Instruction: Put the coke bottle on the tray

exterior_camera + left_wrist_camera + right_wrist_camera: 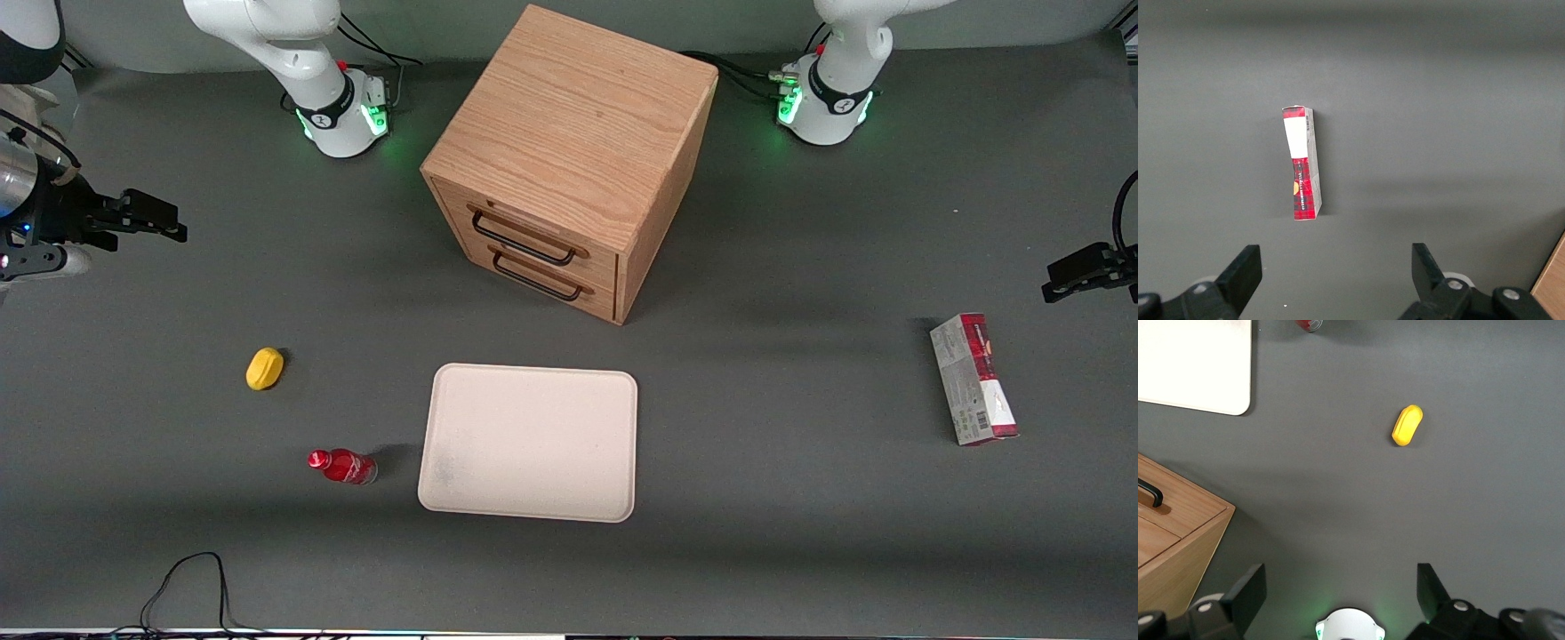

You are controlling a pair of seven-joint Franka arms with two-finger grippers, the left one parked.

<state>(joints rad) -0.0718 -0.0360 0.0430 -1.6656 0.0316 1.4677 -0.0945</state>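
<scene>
Now my claw (173, 222) hangs wide open and empty, high at the working arm's end of the desk (800, 533). I should lower it over the coke bottle (343, 466), which stands upright just beside the tray (531, 442), nearer the front camera than the yellow lump (264, 368), and grip the body across.

The right arm's end effector (1341, 593) hangs raised — holding nothing. Its two fingers (1248, 590) stand wide apart — pointing down.
</scene>
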